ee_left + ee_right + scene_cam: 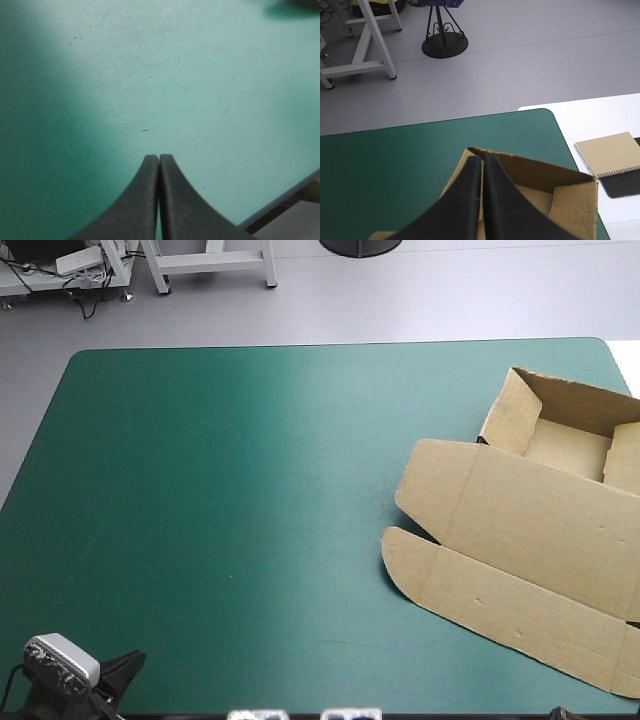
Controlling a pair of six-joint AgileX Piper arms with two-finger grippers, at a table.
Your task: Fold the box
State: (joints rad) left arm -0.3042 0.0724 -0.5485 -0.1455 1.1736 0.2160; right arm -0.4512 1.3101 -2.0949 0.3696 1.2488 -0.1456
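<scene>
Across nearly the whole high view, a table (250, 520) under a teal-green cover, bare through the frame's left and middle. At the right of the frame and running off its right edge, the box (530, 530): brown board, partly formed. Toward the upper right, a tray section (565, 445) with walls raised. Below it, toward the lower right, the broad lid panel (530, 515) lying flat, ending in a round-eared front flap (470, 595) nearest the frame's bottom. Probably spread that way to keep the lid clear of the tray during tucking; by this judgement, well along yet unfinished. In the lower left corner of the high view, the left gripper (159, 158), well apart from the box and likely parked out of the way: fingers pressed together into one point, nothing between them, only bare cover ahead. Next, the right gripper (482, 160), likewise closed and empty, aimed over the box with the tray ahead of its tips, still high above the table and moving. Smallest, beyond the table's far right corner, a spiral notebook (609, 154) on a white surface (580, 112).
</scene>
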